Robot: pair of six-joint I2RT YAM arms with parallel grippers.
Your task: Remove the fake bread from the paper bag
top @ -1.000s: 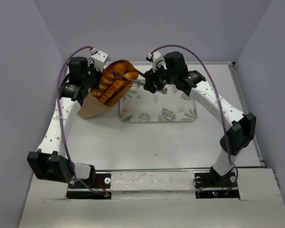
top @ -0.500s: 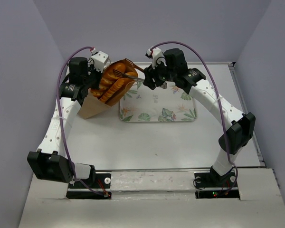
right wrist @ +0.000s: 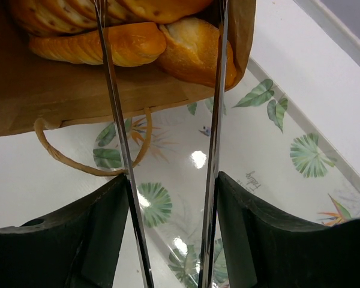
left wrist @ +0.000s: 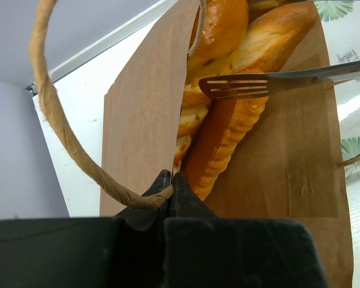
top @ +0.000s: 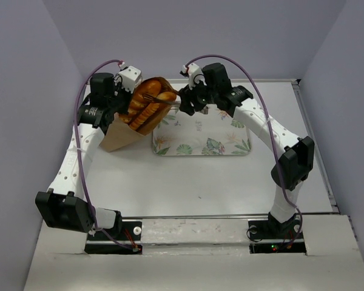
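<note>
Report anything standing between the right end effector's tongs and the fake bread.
Nothing visible. The left end effector pinches a handle of the paper bag, whose open mouth faces the tongs held by the right end effector; their tips are at the fake bread.

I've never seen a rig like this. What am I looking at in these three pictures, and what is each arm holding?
Two white robot arms are bolted to a table. One picture looks down from above and behind them. The other two come from a camera on each wrist. On the table are a leaf-patterned tray and a brown paper bag full of fake bread. The left gripper is shut on the bag's twisted handle. The right gripper holds metal tongs, whose tips are at the bread in the bag's mouth.
</note>
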